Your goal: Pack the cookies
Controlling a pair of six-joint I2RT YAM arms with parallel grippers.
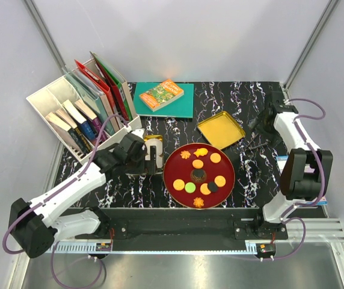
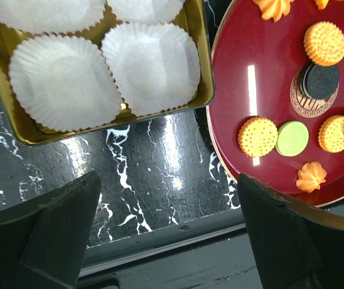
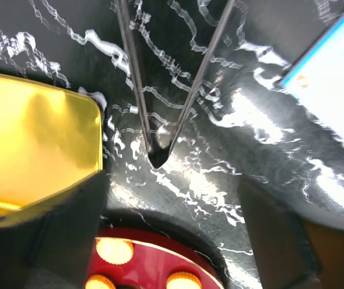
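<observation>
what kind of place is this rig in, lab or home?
Probably a lab robot cell: plain white walls with metal frame posts, an aluminium mounting rail at the near edge, a staged plate of cookies.

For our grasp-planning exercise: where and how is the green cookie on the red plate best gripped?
Come straight down: the green cookie lies flat. Pinch its near and far edges, which are free; orange cookies crowd its left and right sides.

White file rack [image 1: 39,103] of books [image 1: 77,115], teal book [image 1: 181,107] (orange booklet [image 1: 162,94] atop), gold lid [image 1: 221,129], metal tongs [image 3: 132,66].
</observation>
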